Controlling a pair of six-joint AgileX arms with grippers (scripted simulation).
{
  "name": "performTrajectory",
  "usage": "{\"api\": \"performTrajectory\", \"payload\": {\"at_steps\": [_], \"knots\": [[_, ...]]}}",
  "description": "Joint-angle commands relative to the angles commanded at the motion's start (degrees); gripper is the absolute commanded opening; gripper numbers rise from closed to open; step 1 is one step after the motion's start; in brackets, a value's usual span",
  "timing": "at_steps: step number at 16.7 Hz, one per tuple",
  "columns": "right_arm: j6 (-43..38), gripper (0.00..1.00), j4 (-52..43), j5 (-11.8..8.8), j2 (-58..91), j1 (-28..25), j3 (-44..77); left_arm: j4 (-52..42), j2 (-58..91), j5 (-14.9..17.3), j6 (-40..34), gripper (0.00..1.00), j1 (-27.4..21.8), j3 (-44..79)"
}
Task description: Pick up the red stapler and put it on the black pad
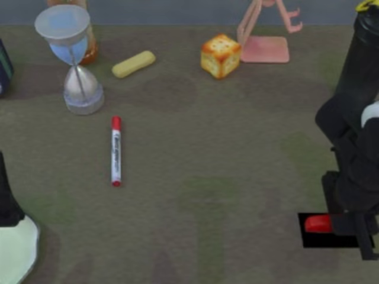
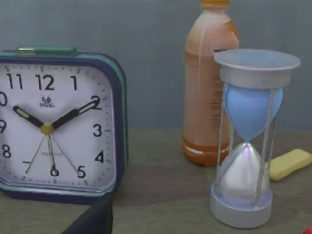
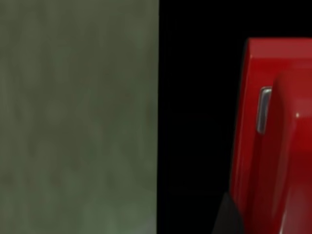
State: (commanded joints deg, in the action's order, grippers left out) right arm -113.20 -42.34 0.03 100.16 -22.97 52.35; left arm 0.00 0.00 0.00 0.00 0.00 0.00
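Note:
The red stapler [image 1: 317, 223] lies on the black pad [image 1: 308, 239] near the table's front right corner. Only its left end shows in the top view; the rest is hidden under my right gripper [image 1: 355, 229], which sits low over the pad. In the right wrist view the stapler [image 3: 273, 136] fills one side of the picture, lying on the black pad [image 3: 200, 117], whose straight edge meets the green table. My left arm [image 1: 7, 201] is parked at the table's left edge, and one of its fingers [image 2: 95, 219] shows, with nothing held.
A white marker pen with a red cap [image 1: 116, 151] lies left of centre. At the back stand an hourglass [image 1: 77, 59], an orange bottle [image 2: 209, 83], a yellow bar [image 1: 134, 63], a dice-like cube [image 1: 220, 55] and a pink stand [image 1: 265, 35]. A clock [image 2: 53, 126] stands far left.

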Motion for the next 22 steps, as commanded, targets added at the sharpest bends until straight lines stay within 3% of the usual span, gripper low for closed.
{"api": "performTrajectory", "payload": {"at_steps": [3,16,22], "knots": [[0.0,0.00,0.0,0.0,0.0,0.0,0.0,0.0,0.0,0.0,0.0,1.00,0.0,0.0],[0.0,0.98,0.0,0.0,0.0,0.0,0.0,0.0,0.0,0.0,0.0,1.00,0.0,0.0],[0.0,1.00,0.0,0.0,0.0,0.0,0.0,0.0,0.0,0.0,0.0,1.00,0.0,0.0]]}}
